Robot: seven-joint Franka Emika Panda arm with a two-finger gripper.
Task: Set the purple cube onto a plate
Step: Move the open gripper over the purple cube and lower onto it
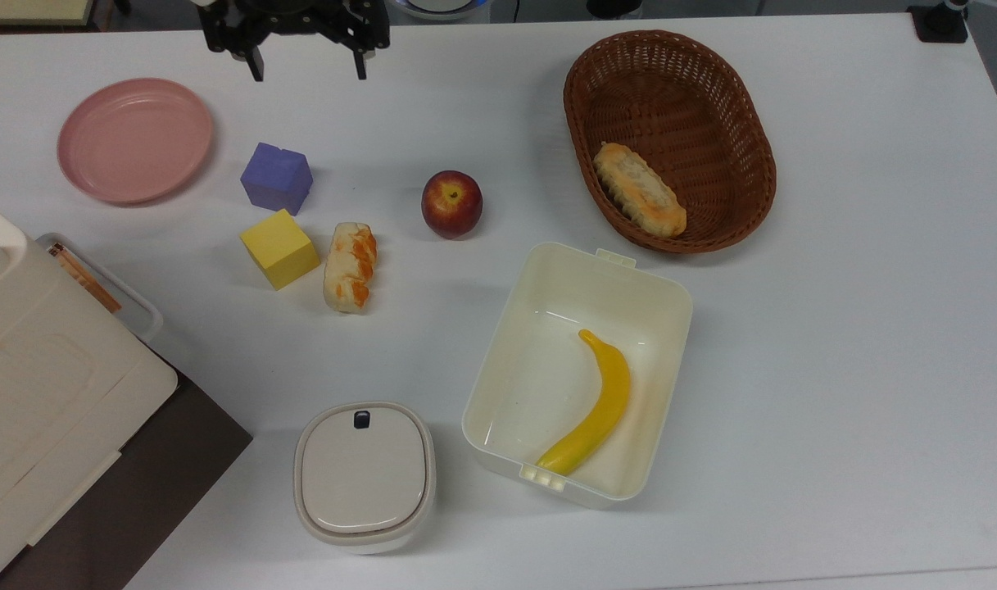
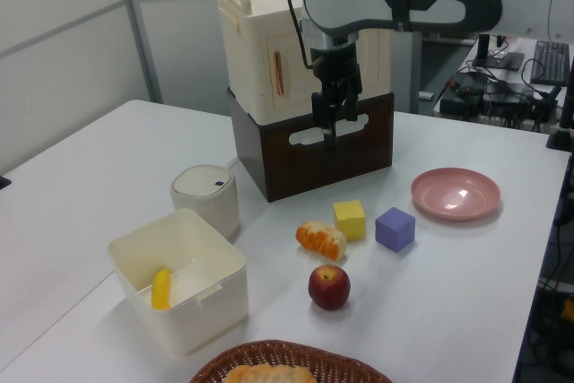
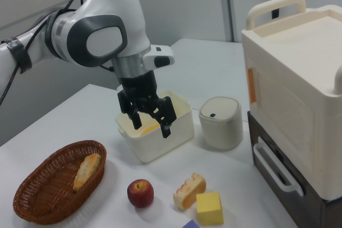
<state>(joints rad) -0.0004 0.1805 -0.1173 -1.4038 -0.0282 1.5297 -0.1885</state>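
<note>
Its fingers spread and empty, the gripper (image 1: pixel 305 75) hovers at twelve o'clock of the purple cube (image 1: pixel 276 177), seemingly light, rigid, best pinched across flat opposite faces.

You have bare tabletop (image 1: pixel 432 106) between purple cube (image 1: pixel 276 177) and plate (image 1: pixel 134 139), yellow cube (image 1: pixel 278 247) crowding just beside it, apple (image 1: pixel 451 203) near.

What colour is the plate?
The plate is plain pink, with no pattern; the top view shows it best.
</note>
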